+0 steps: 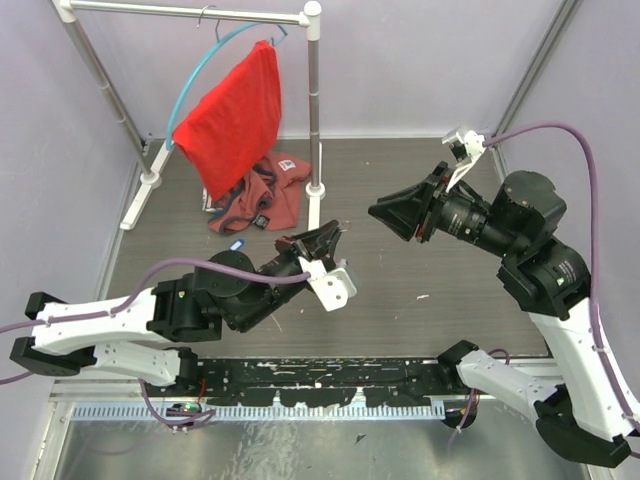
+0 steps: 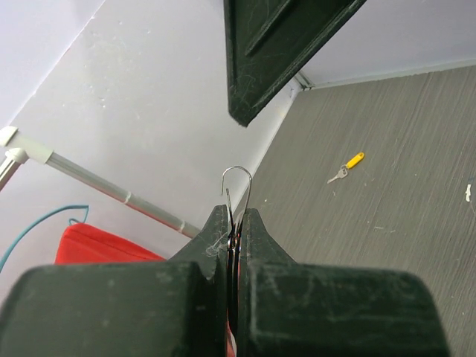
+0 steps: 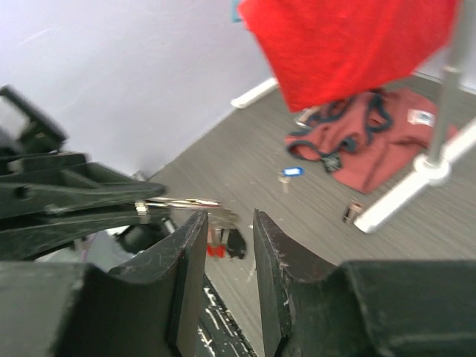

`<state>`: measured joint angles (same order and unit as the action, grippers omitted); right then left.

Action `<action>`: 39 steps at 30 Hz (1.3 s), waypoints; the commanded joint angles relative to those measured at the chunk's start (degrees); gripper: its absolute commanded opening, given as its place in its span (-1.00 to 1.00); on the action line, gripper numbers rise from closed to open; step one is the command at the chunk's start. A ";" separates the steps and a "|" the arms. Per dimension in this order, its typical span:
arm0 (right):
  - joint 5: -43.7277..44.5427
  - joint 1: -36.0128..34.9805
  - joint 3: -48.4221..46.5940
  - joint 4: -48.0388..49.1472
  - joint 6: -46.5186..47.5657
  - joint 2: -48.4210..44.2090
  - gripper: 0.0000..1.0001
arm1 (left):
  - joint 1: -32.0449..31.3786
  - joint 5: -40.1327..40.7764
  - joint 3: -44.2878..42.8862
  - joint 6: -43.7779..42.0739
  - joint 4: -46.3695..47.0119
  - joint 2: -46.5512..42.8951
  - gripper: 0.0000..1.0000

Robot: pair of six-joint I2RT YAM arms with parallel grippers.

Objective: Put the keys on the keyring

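Left fingers (image 2: 212,242) pinched closed, right fingers (image 3: 186,256) slightly parted; both held aloft

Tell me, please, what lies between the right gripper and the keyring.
Nothing: the top view shows only bare table in the gap between the right gripper and the keyring pinched in the left gripper.

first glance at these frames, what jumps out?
The red shirt hanging off the rack at back left grabs the eye first. Mid-table, the left end effector is pinched shut on the keyring, and the right end effector faces it, open. A yellow key and a blue key lie loose on the table.
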<state>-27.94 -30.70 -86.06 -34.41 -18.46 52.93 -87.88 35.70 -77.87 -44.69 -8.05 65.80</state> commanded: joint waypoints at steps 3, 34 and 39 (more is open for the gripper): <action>19.63 -0.04 -0.06 -7.36 -0.55 1.54 -0.29 | -0.27 2.45 2.07 2.88 -1.15 -3.70 -1.00; 28.43 27.00 22.41 13.04 -12.32 29.33 -0.25 | 1.57 -0.01 7.39 8.50 -9.36 -4.38 -1.00; 32.60 27.18 20.79 14.17 -12.58 36.01 -0.26 | 1.58 1.32 7.54 8.81 -9.31 -4.18 -1.00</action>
<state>-1.10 -3.84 -62.00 -23.75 -29.93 86.06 -86.04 35.27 -70.26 -35.05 -20.82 62.63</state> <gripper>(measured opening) 0.376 0.037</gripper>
